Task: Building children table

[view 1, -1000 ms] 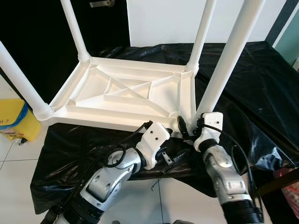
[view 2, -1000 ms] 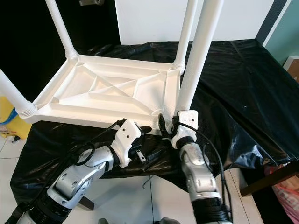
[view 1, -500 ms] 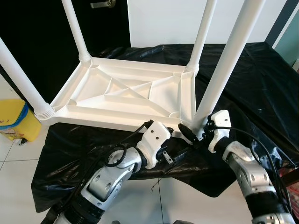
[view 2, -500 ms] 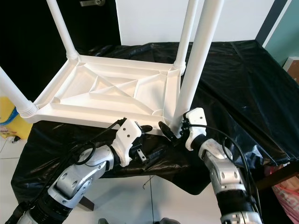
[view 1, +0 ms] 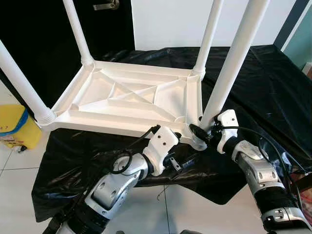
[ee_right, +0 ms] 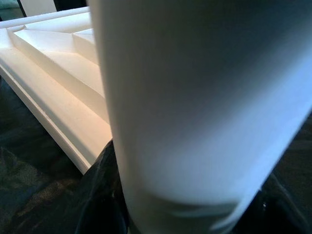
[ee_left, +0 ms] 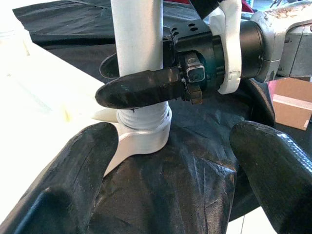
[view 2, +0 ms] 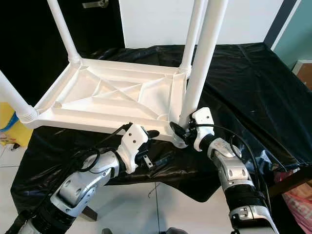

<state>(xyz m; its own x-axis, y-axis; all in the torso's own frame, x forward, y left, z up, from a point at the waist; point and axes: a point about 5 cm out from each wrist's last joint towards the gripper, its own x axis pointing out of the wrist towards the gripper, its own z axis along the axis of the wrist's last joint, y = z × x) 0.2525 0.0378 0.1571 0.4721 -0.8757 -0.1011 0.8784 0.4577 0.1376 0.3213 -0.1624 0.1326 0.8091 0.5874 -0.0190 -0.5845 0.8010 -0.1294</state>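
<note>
table (view 1: 136,105): smooth white plastic | sheet (view 1: 273,92): glossy crinkled black plastic | floor (view 1: 14,165): glossy tile

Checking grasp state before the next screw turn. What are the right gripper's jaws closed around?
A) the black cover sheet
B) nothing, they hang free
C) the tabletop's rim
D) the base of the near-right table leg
D: the right gripper has its jaws on either side of the near-right table leg, just above the threaded end at the upturned tabletop's corner socket.

Head cameras look down; wrist cameras face the table leg (ee_left: 137,58) closely.
</note>
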